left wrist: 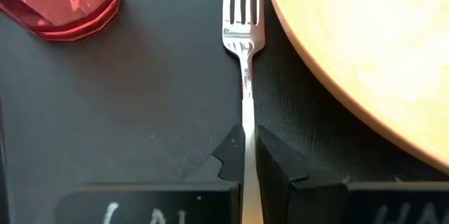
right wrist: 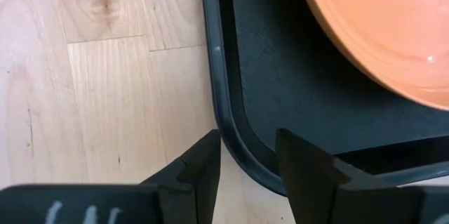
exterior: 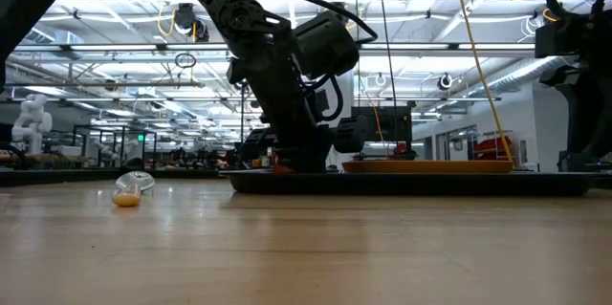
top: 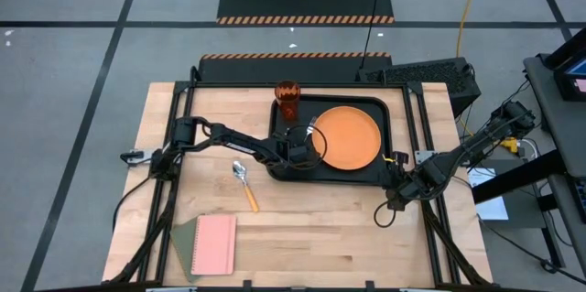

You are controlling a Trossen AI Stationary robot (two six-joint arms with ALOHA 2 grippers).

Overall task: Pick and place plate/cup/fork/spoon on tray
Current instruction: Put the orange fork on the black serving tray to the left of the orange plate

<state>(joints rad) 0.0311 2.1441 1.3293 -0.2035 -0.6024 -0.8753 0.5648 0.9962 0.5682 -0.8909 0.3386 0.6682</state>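
Black tray [top: 392, 171] with plate [top: 348, 137], cup [top: 287, 97], fork [left wrist: 243, 34]

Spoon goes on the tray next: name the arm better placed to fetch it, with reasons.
Left. The spoon lies on the table's left half, near the left gripper, which holds the fork over the tray. The right gripper sits beyond the tray.

Orange plate [top: 348, 137], black tray [top: 279, 169]

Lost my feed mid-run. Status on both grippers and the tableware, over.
Left gripper shut on fork, over tray beside plate. Cup on tray. Right gripper open, idle at tray's corner. Spoon on table, nothing blocking.
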